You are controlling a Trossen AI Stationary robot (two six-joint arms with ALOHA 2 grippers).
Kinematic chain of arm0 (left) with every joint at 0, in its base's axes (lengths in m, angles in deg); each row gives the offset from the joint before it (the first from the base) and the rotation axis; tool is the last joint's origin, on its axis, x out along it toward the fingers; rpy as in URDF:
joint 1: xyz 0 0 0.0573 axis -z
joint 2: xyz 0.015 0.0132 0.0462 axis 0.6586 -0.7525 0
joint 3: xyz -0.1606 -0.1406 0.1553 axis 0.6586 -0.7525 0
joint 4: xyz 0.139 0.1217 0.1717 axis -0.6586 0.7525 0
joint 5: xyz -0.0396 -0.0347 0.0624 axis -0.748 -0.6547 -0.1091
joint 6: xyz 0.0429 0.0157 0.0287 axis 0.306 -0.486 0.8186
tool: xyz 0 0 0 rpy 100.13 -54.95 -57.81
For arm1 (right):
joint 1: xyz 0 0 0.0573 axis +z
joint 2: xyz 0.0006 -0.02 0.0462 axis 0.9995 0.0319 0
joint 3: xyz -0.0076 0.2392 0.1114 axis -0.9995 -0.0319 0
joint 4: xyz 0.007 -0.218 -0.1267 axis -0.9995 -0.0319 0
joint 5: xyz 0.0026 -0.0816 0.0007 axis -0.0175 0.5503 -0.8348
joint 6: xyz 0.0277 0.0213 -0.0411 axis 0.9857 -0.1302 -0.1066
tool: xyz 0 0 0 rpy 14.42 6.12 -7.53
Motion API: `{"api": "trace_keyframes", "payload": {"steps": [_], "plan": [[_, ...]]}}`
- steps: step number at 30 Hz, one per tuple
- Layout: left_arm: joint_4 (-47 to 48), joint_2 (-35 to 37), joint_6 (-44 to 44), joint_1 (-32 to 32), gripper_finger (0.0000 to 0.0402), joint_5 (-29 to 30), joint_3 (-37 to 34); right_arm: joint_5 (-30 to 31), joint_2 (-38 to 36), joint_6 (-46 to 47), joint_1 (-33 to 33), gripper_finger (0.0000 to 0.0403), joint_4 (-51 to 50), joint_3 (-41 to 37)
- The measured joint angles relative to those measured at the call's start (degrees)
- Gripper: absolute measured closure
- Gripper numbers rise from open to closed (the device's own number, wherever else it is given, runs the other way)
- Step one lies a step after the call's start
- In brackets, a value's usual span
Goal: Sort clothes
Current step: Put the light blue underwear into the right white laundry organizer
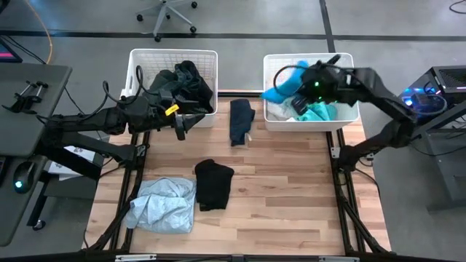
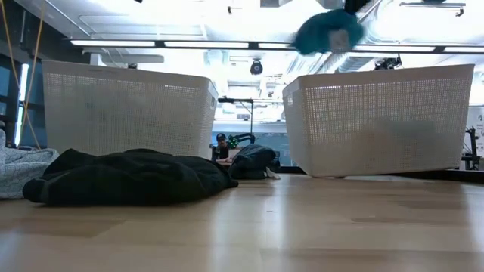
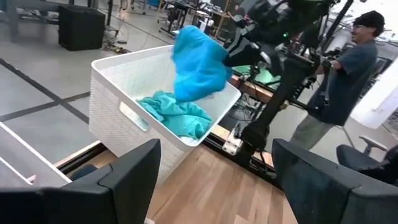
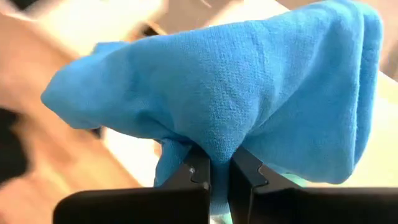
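Note:
My right gripper is shut on a bright blue garment, which hangs in the air over the right white basket. That basket holds a teal garment and pale cloth. The left white basket holds dark clothes. My left gripper stands open and bare above the table by that basket's near wall. On the table lie a navy garment, a black garment and a pale blue garment. My right gripper pinches a bunched fold of the bright blue garment between its two fingers. The fingers slant down and point toward the table's left. The garment is lifted clear, bulging past the fingertips above the right basket's left part.
A person stands beyond the table behind the right arm. An office chair is on the floor past the far edge. Bare wood lies between the table's clothes and its right edge.

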Motion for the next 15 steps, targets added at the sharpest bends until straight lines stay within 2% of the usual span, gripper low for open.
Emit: {"api": "trace_keyframes", "payload": {"steps": [4,7,10,15], "plan": [[0.0,0.0,0.0,0.0,0.0108,0.7,0.0,0.3,-1.0,-0.5,-9.0,0.0398,-5.2,-2.2],[0.0,0.0,0.0,0.0,0.0108,0.7,0.0,-2.3,-1.8,-3.3,-15.7,0.0398,-5.0,-8.0],[0.0,0.0,-0.2,0.0,0.0108,0.7,0.0,-4.8,-2.0,-6.8,-21.7,0.0398,-0.8,-16.0],[0.5,0.0,-2.1,0.0,0.0108,0.7,0.0,-14.0,-1.8,-9.2,-29.7,0.0398,11.6,-29.7]]}}
